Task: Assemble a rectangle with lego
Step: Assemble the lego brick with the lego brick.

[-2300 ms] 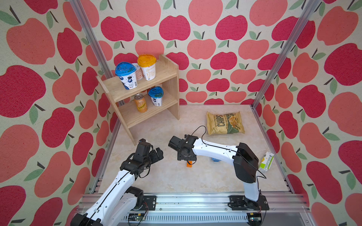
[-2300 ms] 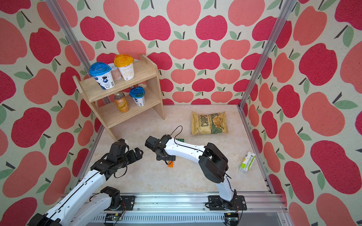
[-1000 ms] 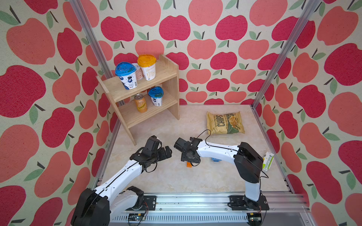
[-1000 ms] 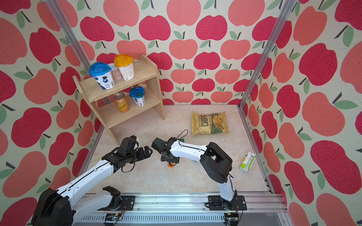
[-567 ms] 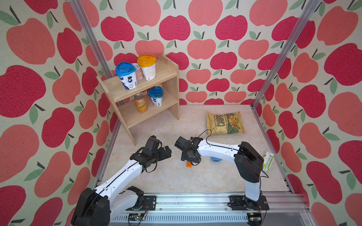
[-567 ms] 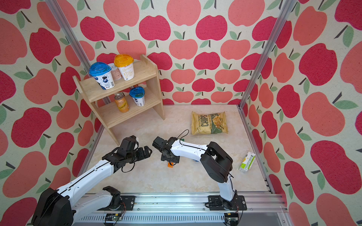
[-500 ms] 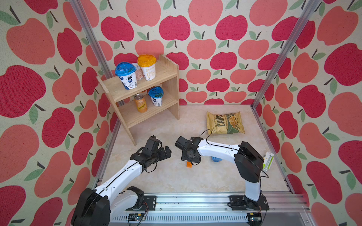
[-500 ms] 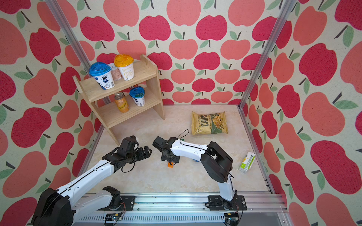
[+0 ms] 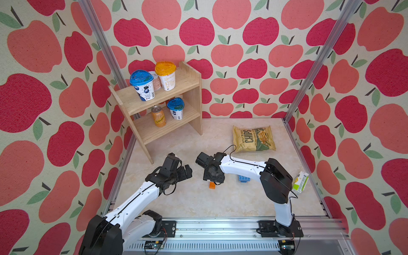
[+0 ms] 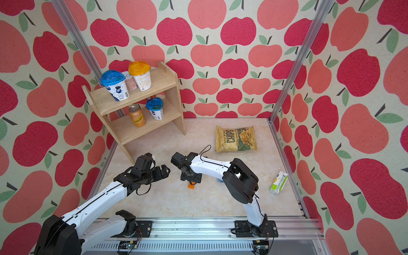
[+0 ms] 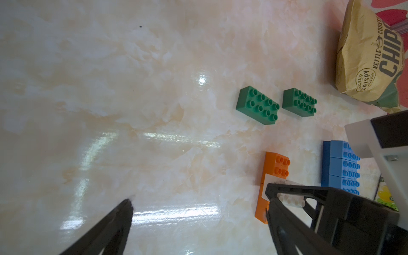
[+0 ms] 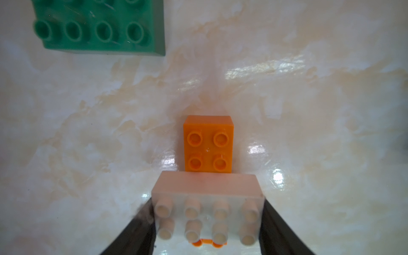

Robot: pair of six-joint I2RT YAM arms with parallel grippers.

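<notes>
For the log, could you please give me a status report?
Left gripper jaws open, empty. Right gripper jaws shut on white studded plastic brick, over orange plastic bricks. Nothing in the way.

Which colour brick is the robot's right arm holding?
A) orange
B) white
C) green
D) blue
B: the right wrist view shows the white brick pinched between the right fingers, its studs facing the camera.
</notes>
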